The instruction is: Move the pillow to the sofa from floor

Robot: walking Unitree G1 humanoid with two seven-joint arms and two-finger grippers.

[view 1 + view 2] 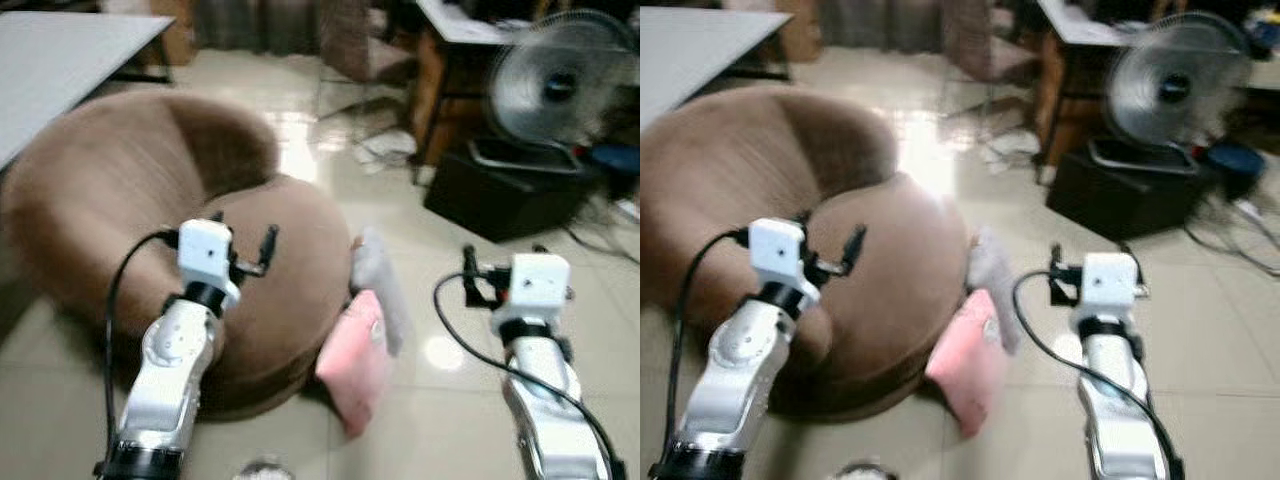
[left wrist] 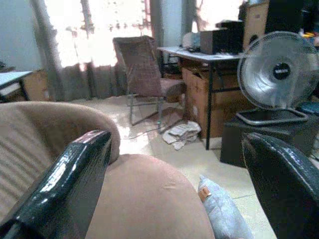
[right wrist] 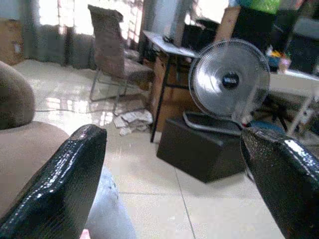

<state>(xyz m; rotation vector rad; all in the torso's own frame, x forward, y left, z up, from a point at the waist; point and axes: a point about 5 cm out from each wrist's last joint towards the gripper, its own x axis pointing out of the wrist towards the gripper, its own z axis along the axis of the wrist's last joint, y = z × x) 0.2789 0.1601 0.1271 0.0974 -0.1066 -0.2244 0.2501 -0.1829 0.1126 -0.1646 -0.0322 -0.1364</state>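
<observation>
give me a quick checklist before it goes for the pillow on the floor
1. Pink pillow on the floor, leaning against the brown sofa: ok.
2. Left gripper open, nothing between its fingers: ok.
3. Right gripper open, nothing between its fingers: ok.
4. Either gripper touching the pillow: not ok, both are held off to the sides of it.
5. Grey pillow tucked behind the pink one, possibly in the way: cannot tell.
6. Sofa seat free for the pillow: ok.
</observation>
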